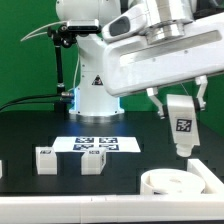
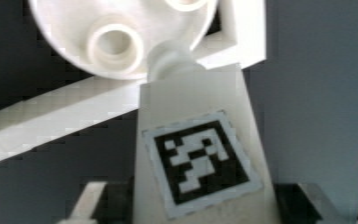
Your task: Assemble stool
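Between the fingers of the gripper (image 1: 181, 103), which are clamping it, a leg (image 1: 182, 128) is hanging; below, the seat (image 1: 165, 183) socket (image 2: 115, 42) is looking offset, probably risking jamming.

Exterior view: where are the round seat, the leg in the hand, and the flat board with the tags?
seat disc (image 1: 152, 182): exterior view, on its white rim.
held leg (image 1: 182, 126): exterior view, on its square tag.
marker board (image 1: 97, 143): exterior view, at its middle, among the printed tags.
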